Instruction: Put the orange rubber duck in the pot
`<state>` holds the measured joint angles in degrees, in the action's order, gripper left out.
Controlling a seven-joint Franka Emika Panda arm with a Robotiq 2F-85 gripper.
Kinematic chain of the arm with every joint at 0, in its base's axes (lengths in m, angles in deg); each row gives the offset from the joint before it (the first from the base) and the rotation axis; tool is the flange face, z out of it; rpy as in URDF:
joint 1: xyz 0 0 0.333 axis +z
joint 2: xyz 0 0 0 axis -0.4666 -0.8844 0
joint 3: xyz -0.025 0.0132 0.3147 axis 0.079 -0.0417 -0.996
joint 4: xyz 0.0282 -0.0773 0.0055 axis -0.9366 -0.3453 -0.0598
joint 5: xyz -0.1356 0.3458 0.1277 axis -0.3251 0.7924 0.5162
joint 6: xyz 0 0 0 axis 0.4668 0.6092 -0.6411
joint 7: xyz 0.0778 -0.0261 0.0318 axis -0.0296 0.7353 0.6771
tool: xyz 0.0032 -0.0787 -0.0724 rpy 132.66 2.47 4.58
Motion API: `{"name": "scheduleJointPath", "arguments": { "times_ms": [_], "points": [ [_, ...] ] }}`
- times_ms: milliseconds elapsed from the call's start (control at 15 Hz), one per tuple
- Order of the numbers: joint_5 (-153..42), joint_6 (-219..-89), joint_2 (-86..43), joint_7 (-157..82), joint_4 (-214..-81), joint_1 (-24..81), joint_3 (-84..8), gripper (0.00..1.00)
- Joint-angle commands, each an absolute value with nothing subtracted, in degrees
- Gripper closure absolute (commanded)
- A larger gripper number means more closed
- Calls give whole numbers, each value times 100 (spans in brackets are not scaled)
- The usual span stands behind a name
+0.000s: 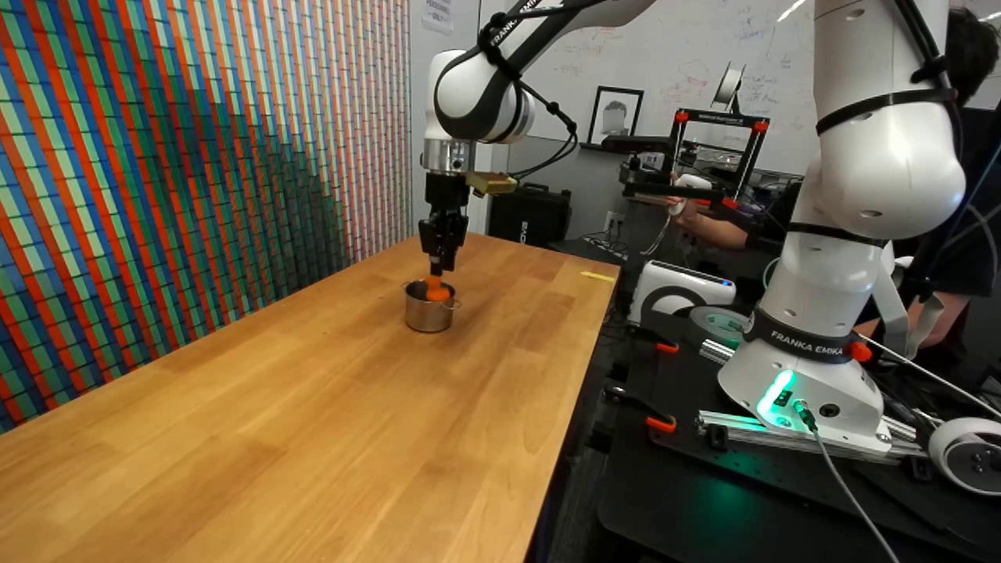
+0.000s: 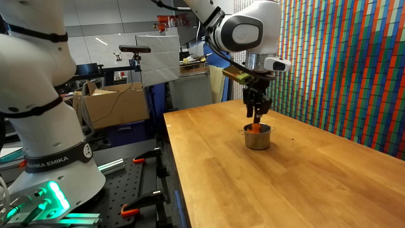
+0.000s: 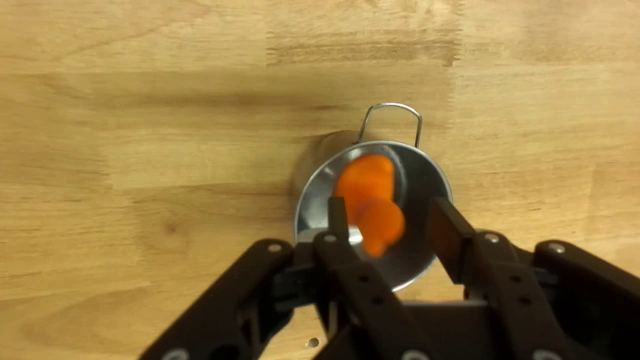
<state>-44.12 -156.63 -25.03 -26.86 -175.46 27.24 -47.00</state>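
Orange rubber duck [image 3: 367, 180] shows within the mouth of the grey metal pot [image 2: 258, 142], per the wrist view. Tool [image 3: 387, 205] points down right above the pot, its two fingers [image 3: 452, 235] spread apart. Duck appears between them, close to the finger at left, with a clear gap to the finger at right. Cannot tell if the left one touches it, or if the duck rests on the pot's bottom. In both exterior views, the duck is just below the fingertips [image 2: 257, 119], near rim level. Pot stands upright on the wooden table [image 1: 336, 407], wire handles [image 3: 395, 104] sticking out on opposite sides. Multicoloured gridded wall [image 1: 156, 195] runs along the table's left side in an exterior view; yellow strip [image 1: 597, 276] lies by the far right corner; white arm base [image 1: 829, 395] with green light [image 1: 776, 392] stands at right.
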Motion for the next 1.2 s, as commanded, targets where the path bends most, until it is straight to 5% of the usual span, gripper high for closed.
{"name": "scheduleJointPath", "arguments": {
  "times_ms": [0, 200, 1133],
  "points": [
    [-4347, -16051, -2447, -2536, -17760, 2742, -4729, 22],
    [-4356, -16204, -2496, -2564, -17727, 2718, -4706, 1],
    [-5159, -13392, -2039, -2248, -16297, 2457, -4130, 0]
  ]
}}
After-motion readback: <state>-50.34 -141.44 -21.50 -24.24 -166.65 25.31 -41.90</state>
